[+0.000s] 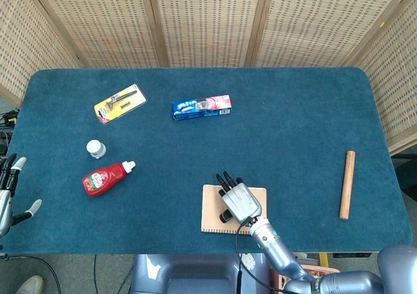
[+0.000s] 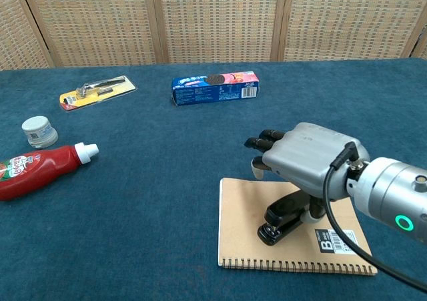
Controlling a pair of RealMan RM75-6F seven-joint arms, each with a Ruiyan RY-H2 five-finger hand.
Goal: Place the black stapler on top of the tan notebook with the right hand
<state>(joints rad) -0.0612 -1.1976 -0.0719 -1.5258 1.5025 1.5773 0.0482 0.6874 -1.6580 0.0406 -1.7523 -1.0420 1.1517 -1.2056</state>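
Black stapler (image 2: 283,219) rests on notebook (image 2: 243,234) — beneath the right robot hand (image 2: 303,162).

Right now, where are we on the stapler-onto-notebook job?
Done, by the look of it: the black stapler lies on the tan notebook. In hand: nothing; the right hand hovers over it, fingers extended and apart. Left: only to withdraw that arm. The left hand sits idle at the table edge.
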